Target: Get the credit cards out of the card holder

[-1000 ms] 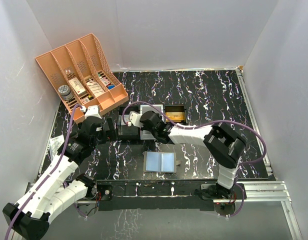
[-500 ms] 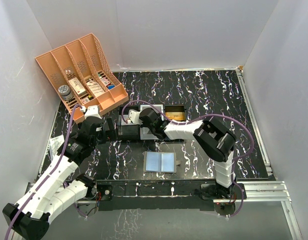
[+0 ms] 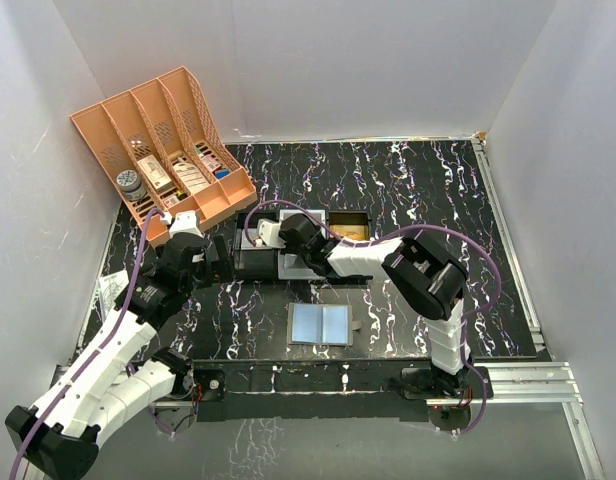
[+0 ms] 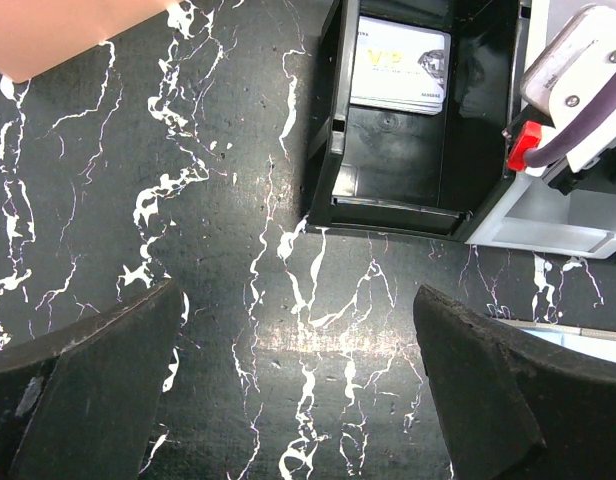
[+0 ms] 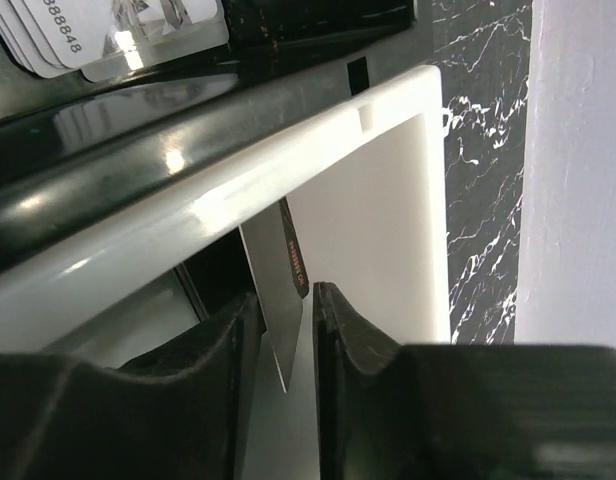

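The card holder [image 3: 319, 324] lies open on the table near the front, its pale-blue faces up. A gold-orange card [image 3: 350, 234] lies in a black tray at the back. My right gripper [image 3: 285, 254] hovers over the trays; in the right wrist view it [image 5: 310, 300] is opening around a dark grey card [image 5: 284, 285] with red print, on edge over the white tray [image 5: 383, 215]. My left gripper [image 3: 225, 262] is open and empty over bare table [image 4: 298, 370]. A pale card [image 4: 400, 65] lies in the black tray [image 4: 333, 130] ahead of it.
A peach rack [image 3: 168, 150] with small labelled boxes stands at the back left. Black and white trays [image 3: 256, 262] sit side by side mid-table. Pale cards [image 5: 108, 30] show in the black tray beside the white one. White walls enclose the table.
My right arm has swung a little further left and back over the trays, its elbow folding in. The left arm and the card holder have not moved.
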`<control>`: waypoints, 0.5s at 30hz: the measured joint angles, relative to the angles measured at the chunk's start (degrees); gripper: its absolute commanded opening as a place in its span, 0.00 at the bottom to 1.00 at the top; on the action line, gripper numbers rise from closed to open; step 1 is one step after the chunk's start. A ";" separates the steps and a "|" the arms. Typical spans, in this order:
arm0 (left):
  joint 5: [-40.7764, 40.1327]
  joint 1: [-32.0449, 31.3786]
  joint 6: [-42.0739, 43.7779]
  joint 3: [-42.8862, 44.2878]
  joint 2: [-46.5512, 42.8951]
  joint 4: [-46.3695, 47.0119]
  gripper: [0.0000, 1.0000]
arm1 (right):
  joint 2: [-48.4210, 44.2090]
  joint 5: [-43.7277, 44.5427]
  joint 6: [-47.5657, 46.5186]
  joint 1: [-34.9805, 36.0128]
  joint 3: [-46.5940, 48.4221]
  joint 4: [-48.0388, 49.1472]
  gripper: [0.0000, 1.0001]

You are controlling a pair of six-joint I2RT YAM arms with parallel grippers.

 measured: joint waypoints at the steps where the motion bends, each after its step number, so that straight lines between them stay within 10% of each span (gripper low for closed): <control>1: 0.00 0.00 0.00 0.00 0.04 0.00 0.99 | 0.00 -0.22 0.15 -0.15 0.09 0.00 0.34; 15: 0.48 0.00 0.02 0.00 1.38 0.04 0.99 | -0.76 -6.08 6.36 -1.64 0.66 -1.88 0.58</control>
